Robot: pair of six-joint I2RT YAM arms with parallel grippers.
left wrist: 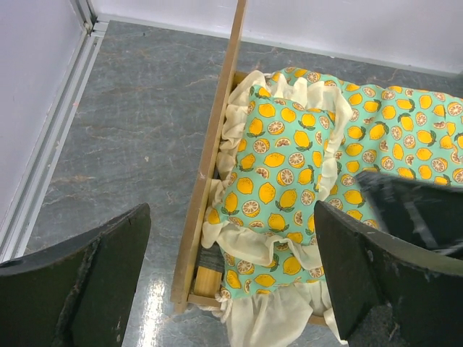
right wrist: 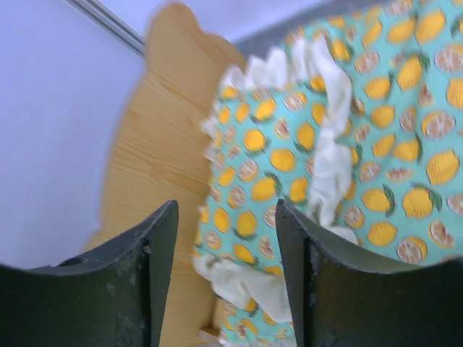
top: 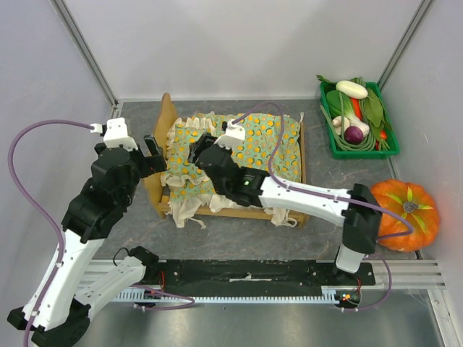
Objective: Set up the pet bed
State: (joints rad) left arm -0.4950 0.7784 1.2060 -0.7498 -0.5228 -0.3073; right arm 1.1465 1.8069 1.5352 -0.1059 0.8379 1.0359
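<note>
The pet bed is a light-wood frame with its tall wavy headboard at the left. A green blanket with orange dots and cream ruffles covers it. The matching pillow lies against the headboard. My right gripper hovers just over the pillow, closing, with nothing between its fingers. My left gripper is wide open beside the headboard's middle, outside the bed. It holds nothing.
A green crate of vegetables stands at the back right. An orange pumpkin sits at the right edge beside the right arm. White walls close in the left and the back. Grey table surface lies left of the headboard.
</note>
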